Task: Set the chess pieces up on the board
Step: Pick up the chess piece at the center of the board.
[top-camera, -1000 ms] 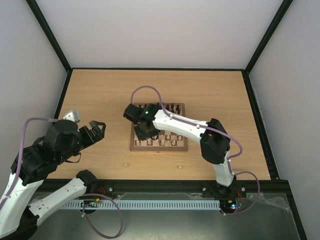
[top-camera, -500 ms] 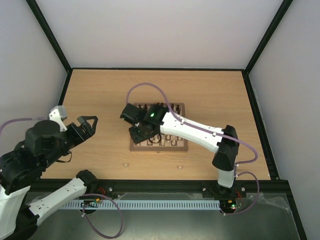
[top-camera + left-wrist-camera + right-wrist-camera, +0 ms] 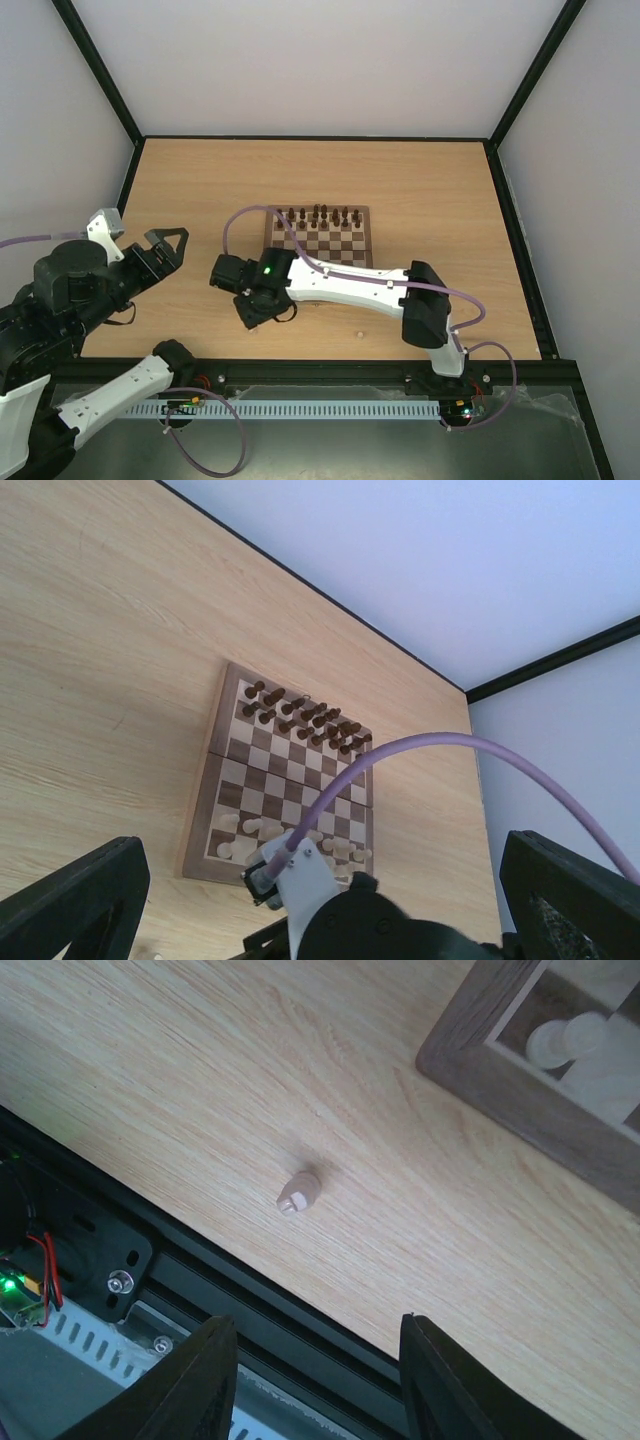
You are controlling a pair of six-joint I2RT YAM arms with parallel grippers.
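The board (image 3: 340,243) lies mid-table, and its far rows hold several dark chess pieces (image 3: 318,214). The left wrist view shows the same board (image 3: 262,785), the dark pieces (image 3: 300,712) and several pale pieces (image 3: 247,828) on its near rows. One pale piece (image 3: 298,1191) lies on the tabletop off the board's corner (image 3: 470,1070), near the table's front edge. My right gripper (image 3: 320,1390) hangs open just short of that piece, with nothing between its fingers. Seen from above, the right gripper (image 3: 256,306) is off the board's near left corner. My left gripper (image 3: 166,243) is open and empty at the far left.
Another pale piece (image 3: 355,332) lies loose on the tabletop near the front edge. The black front rail (image 3: 200,1290) and electronics run just below the right gripper. The right arm (image 3: 340,282) stretches across the board's near rows. Black frame posts edge the table.
The right gripper left the board, swung to the near left over the bare tabletop, and its jaws widened. The left arm pulled back to the left, still open.
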